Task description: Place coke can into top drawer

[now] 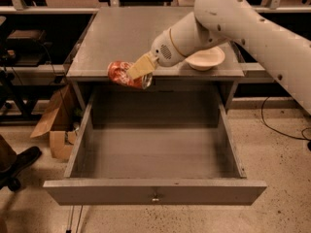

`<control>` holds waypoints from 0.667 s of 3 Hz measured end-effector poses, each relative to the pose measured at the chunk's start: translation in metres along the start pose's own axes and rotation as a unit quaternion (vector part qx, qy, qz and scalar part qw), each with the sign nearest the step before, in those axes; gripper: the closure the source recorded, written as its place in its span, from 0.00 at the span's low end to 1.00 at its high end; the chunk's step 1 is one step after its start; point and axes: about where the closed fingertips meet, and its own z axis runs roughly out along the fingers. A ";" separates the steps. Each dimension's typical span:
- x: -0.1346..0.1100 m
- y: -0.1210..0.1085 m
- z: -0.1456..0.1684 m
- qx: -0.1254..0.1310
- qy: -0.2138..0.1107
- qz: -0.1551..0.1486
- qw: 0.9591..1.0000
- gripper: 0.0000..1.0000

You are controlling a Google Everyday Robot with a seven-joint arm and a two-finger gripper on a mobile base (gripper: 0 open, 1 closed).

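The coke can (121, 74), red-orange with a silver end, lies sideways in my gripper (137, 70) at the front left edge of the cabinet top. The gripper's cream fingers (141, 64) are shut on the can, and the white arm reaches in from the upper right. The can hangs over the back left part of the top drawer (155, 152), which is pulled fully out below. The drawer is grey and deep, with a flat front panel and a small metal knob (155, 197) at its centre. Nothing lies inside it.
A cream-white bowl (206, 58) sits on the grey cabinet top (131, 33) at the right, under the arm. A cardboard box (56, 125) stands on the floor to the left of the drawer. A dark shoe (17, 164) shows at the far left.
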 end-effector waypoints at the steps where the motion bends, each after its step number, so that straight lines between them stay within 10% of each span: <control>1: 0.032 0.010 0.018 -0.019 -0.002 0.044 0.999 1.00; 2: 0.059 0.015 0.045 -0.036 0.008 0.088 0.995 1.00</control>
